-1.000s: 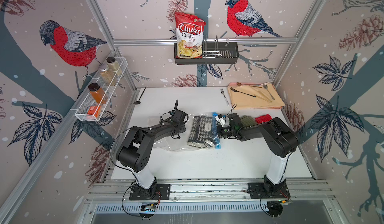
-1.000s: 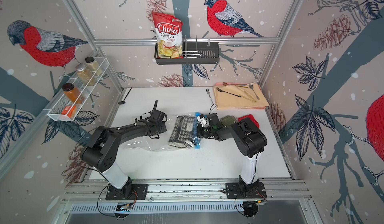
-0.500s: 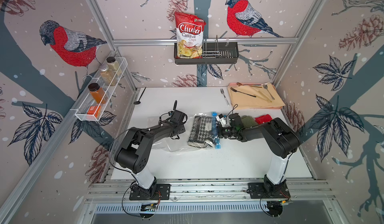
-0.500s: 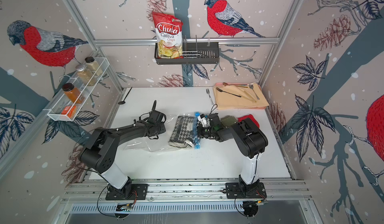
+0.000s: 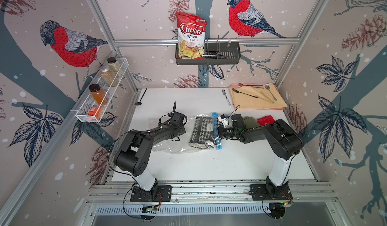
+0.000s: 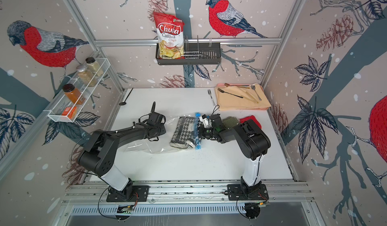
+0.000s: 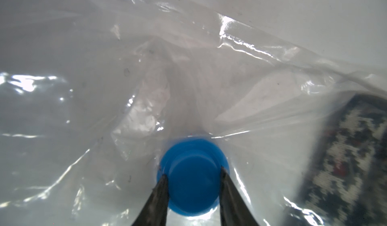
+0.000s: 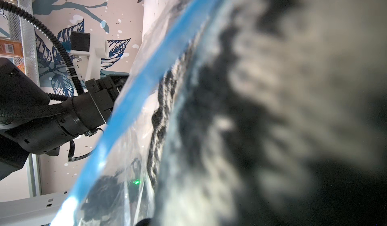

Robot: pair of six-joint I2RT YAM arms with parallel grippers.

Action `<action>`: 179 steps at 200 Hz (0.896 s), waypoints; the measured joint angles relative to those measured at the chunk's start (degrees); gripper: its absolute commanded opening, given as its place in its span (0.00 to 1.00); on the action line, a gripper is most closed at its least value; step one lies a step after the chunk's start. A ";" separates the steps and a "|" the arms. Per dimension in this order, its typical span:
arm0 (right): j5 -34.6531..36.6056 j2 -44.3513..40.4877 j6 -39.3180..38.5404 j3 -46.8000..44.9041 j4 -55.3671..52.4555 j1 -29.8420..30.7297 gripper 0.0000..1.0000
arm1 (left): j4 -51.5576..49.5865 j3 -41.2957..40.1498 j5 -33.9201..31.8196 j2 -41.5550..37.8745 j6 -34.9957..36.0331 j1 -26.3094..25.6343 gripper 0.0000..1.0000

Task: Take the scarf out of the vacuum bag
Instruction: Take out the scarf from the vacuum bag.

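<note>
While the left tool (image 7: 192, 172) clamps the round blue valve (image 7: 192, 157) of the vacuum bag (image 5: 167, 147), flat on the worktop (image 5: 209, 168), the scarf (image 5: 204, 130) lies mostly inside. One end protrudes past the zip strip (image 5: 218, 144), pinched by the narrow-set right tool (image 5: 221, 130); its fingertips are hidden.

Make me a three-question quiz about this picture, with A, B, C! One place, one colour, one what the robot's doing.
1. Where is the chips bag? A table; B black wall basket; C wire shelf.
2. What colour is the vacuum bag's valve? A red; B green; C blue.
3. What is the left gripper doing? A holding a fork; B jaws closed on the valve; C raised, empty.
Answers: B, it stands in the basket; C, blue in the wrist view; B, its fingers press the valve's sides.
</note>
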 measured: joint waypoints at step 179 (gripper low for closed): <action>0.04 -2.58 0.22 -1.01 0.24 -0.20 0.00 | 0.66 -1.68 0.37 -1.46 -0.02 1.27 0.37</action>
